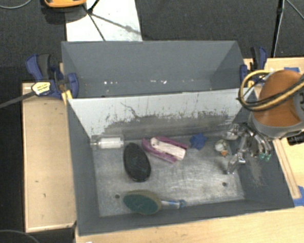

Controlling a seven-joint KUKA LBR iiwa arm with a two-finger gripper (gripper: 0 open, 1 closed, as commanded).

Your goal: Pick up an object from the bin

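Claw (pixel 235 159) at bin (pixel 156 110) R side; blue bit (pixel 197 140) nearby, L of it; grip can't tell.

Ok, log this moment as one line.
gripper: right side of bin | nearest: small white-and-orange piece | also: black oval, purple packet, green brush

Gripper (pixel 234 163) low at right side of bin (pixel 154 67); black oval lump (pixel 137 163), purple packet (pixel 167 148), green brush (pixel 142 203) further left

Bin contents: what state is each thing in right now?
Hand: low at the bin's right end.
Clear bottle: on its side, back left.
Black oval: lying flat, centre left.
Purple-white packet: lying flat, slanted.
Blue piece: resting near the back wall.
Green brush: lying flat, front, handle pointing right.
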